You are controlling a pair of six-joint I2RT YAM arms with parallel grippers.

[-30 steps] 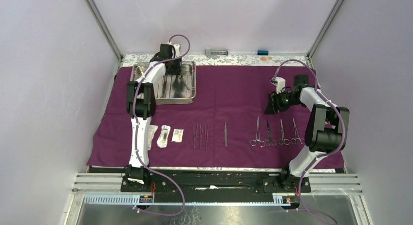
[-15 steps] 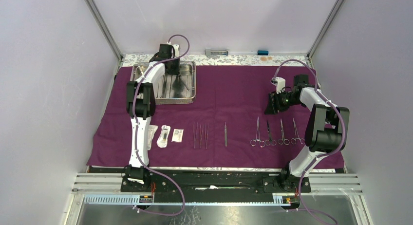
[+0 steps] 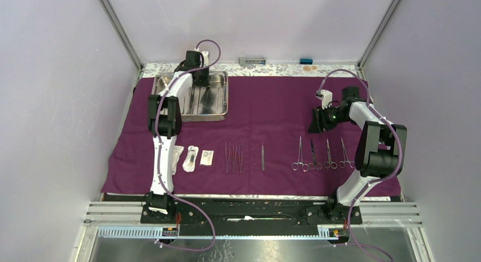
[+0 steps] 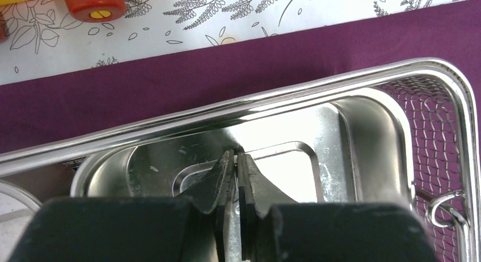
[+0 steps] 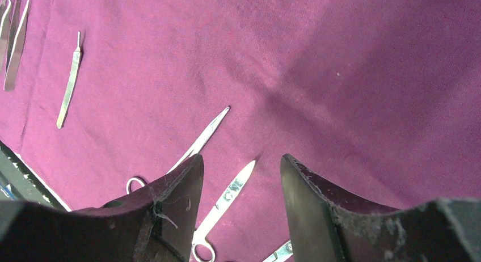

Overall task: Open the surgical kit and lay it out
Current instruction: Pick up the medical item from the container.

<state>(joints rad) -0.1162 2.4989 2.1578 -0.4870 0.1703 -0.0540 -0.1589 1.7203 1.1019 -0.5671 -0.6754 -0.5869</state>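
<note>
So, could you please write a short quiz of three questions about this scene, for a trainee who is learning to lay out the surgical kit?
1. How many ring-handled steel forceps lie in a row on the dark purple cloth?
2. True or false: the right gripper is shut on one of the forceps.
3. Where is the left gripper? A) over the white sealed packets; B) inside the shiny rectangular steel tray; C) beside the thin tweezers.
Key: 1. four; 2. false, it is open and empty above the cloth; 3. B.
</note>
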